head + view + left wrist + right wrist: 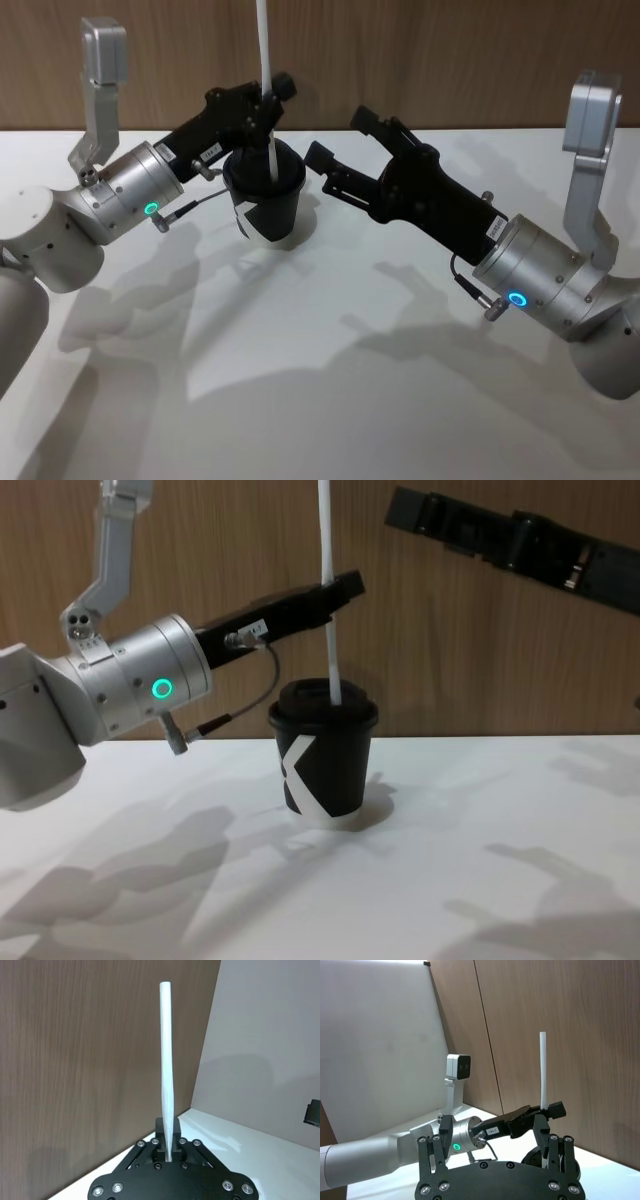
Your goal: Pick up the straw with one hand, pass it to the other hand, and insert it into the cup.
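Observation:
The white straw (267,90) stands upright over the black cup (270,205), and its lower end meets the black lid (328,702). How deep it sits in the lid I cannot tell. My left gripper (263,108) is shut on the straw partway up, just above the cup. The left wrist view shows the straw (166,1060) pinched between the fingers of that gripper (168,1152). To the right of the cup, my right gripper (342,137) stands open with nothing in it, close to the rim. The cup (325,765) shows a white K-like mark.
The white table (330,380) spreads in front of the cup and to both sides. A brown wood-panelled wall (200,540) stands close behind the cup. The right arm (520,545) crosses high at the top right of the chest view.

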